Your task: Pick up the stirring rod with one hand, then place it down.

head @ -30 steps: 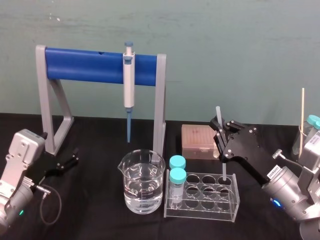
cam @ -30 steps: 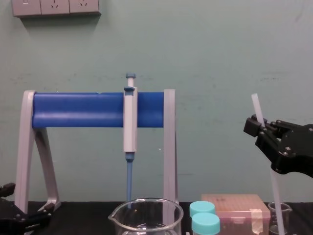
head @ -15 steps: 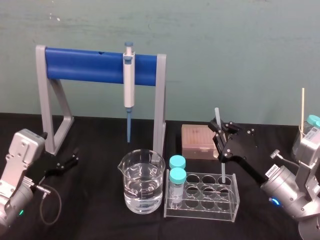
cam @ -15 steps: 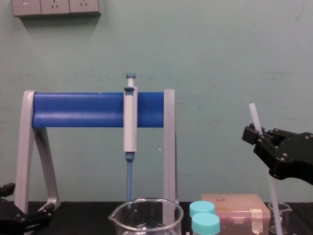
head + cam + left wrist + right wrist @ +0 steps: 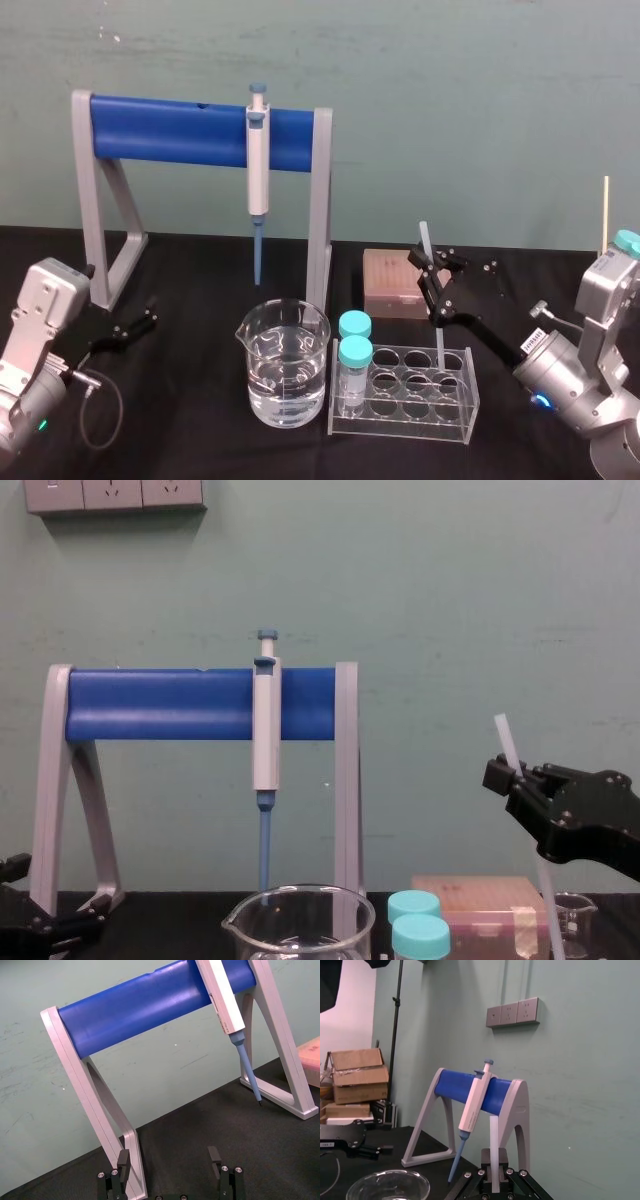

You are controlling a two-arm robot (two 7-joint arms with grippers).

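Note:
The stirring rod (image 5: pixel 430 290) is a thin translucent-white stick held nearly upright, leaning slightly. My right gripper (image 5: pixel 433 272) is shut on it a little below its top end. Its lower end reaches down into the right end of the clear test tube rack (image 5: pixel 405 405). In the chest view the rod (image 5: pixel 507 745) sticks up out of the black right gripper (image 5: pixel 512 778). The right wrist view shows the rod (image 5: pixel 494 1147) clamped between the shut fingers. My left gripper (image 5: pixel 140 322) rests open on the black table at the left, with nothing between its fingers (image 5: pixel 123 1159).
A large glass beaker (image 5: pixel 283 363) with water stands left of the rack, which holds two teal-capped tubes (image 5: pixel 353 352). Behind are the blue pipette stand (image 5: pixel 200 130) with a hanging pipette (image 5: pixel 258 175), a brown tip box (image 5: pixel 393 283) and a small beaker (image 5: pixel 572 918).
My right gripper has moved down and to the left with the rod, lowering its bottom end further into the rack. The left arm has not moved.

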